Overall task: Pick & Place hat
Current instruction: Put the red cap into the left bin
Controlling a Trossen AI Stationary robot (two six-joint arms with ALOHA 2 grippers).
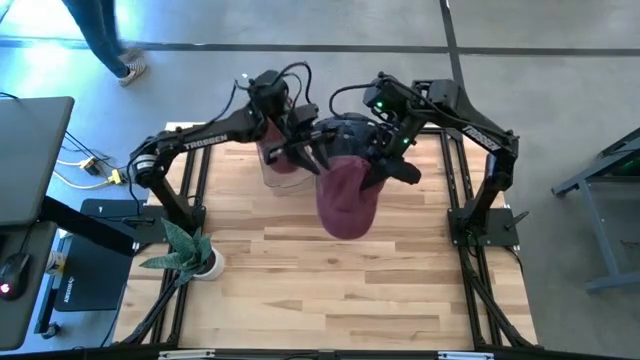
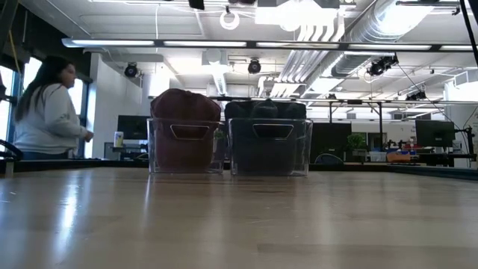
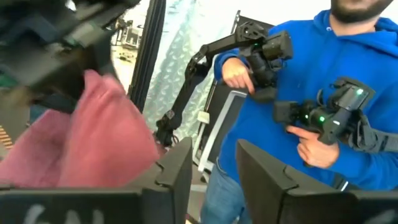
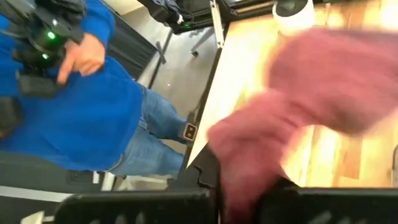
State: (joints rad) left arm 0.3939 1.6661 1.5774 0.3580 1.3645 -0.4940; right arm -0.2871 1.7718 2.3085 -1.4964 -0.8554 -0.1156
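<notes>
Between the right gripper's (image 1: 385, 168) clenched jaws: maroon hat (image 1: 348, 197), hanging crown-down, lifted for placing; left gripper (image 1: 312, 148) alongside its brim, jaws partly open, whether moving untellable.

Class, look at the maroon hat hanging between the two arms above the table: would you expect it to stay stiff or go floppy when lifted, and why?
Probably floppy: the maroon hat droops below the right hand in a long fold. Likely light, since a pinch at one edge seems to carry it. It should not roll; soft cloth tends to slump where it lands.
</notes>
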